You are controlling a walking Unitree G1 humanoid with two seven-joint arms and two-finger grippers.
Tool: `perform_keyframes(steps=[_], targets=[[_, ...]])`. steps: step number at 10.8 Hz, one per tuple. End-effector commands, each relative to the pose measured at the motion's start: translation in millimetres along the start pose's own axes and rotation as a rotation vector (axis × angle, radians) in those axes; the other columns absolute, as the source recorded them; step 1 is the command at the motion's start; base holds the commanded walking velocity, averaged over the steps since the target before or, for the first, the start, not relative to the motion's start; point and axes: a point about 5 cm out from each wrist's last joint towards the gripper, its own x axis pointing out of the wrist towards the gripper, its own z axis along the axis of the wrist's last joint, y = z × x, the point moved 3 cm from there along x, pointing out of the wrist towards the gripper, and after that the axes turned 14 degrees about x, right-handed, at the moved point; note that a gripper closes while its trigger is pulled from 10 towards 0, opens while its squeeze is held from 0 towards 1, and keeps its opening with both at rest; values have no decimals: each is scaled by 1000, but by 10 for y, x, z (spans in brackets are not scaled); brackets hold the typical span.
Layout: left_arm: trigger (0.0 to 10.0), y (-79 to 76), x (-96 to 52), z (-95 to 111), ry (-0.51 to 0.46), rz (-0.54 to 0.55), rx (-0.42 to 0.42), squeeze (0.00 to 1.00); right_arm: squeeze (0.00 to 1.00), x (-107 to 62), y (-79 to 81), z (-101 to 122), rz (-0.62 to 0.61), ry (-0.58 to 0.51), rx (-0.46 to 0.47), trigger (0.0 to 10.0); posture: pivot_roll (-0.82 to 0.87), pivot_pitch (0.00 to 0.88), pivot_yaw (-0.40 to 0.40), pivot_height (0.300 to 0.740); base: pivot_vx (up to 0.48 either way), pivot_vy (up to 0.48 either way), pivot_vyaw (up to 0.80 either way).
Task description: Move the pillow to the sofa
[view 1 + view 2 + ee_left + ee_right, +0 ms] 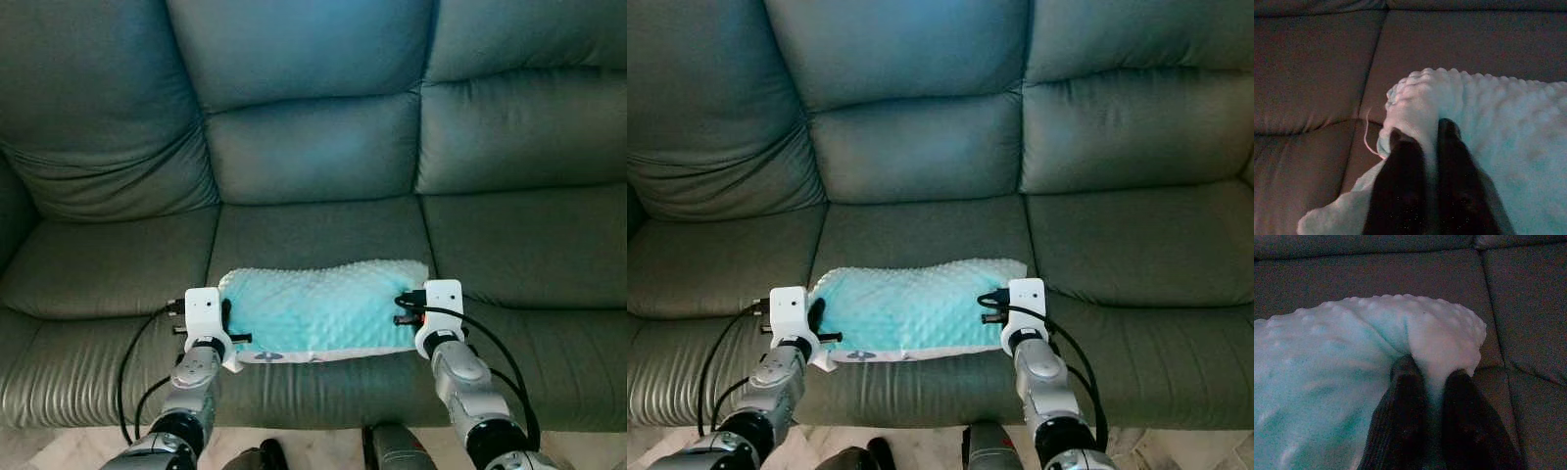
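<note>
two silver arms reach forward side by side, one at each end of a bumpy turquoise pillow (323,305) that lies on the middle seat cushion of a dark green sofa (313,127), near its front edge. the left gripper (1422,134) has its fingers pinched on the pillow's left corner. the right gripper (1432,369) has its fingers pinched on a fold at the right corner.
</note>
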Motion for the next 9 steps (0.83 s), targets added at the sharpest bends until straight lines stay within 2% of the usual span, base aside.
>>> perform_keyframes(steps=[1,9], targets=[[10000,43,-53,-137,35,13,-8,1000,1000,-23,-9,-83,-13,18,-5,10000,-283,305,124,740,0,0,0],[10000,-82,-131,-248,42,-23,-70,1000,1000,-49,-51,-139,13,29,9,10000,-271,297,124,740,0,0,0]])
